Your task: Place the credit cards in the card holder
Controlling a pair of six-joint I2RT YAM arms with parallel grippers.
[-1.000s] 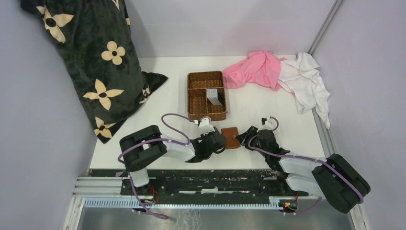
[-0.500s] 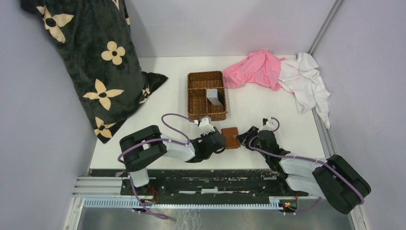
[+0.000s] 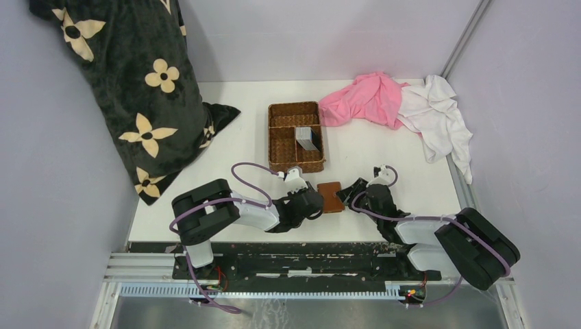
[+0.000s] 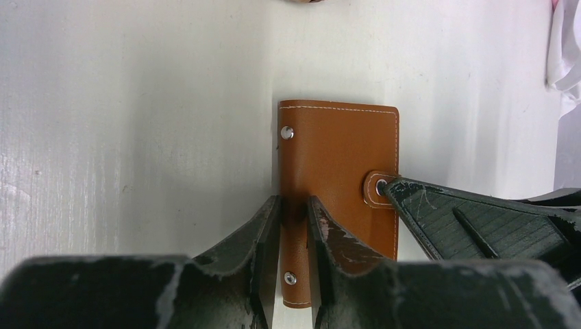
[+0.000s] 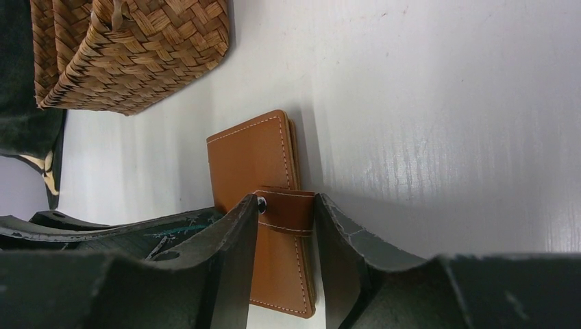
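The card holder (image 3: 331, 197), a shut brown leather wallet, lies flat near the table's front edge. My left gripper (image 3: 319, 199) is at its left side. In the left wrist view its fingers (image 4: 294, 205) stand close together over the spine edge of the card holder (image 4: 339, 157). My right gripper (image 3: 347, 197) comes from the right, open, with its fingers (image 5: 286, 205) on either side of the snap tab (image 5: 291, 218). One tip touches the snap (image 4: 380, 185). Grey credit cards (image 3: 308, 139) stand in the basket.
A woven wicker basket (image 3: 294, 137) with compartments sits just behind the card holder, also in the right wrist view (image 5: 130, 48). Pink cloth (image 3: 366, 99) and white cloth (image 3: 438, 120) lie back right. A dark flowered blanket (image 3: 130, 89) hangs at the left.
The right arm's rear links have swung left toward the middle, while its gripper stays at the card holder's tab. The left arm and the card holder have not moved.
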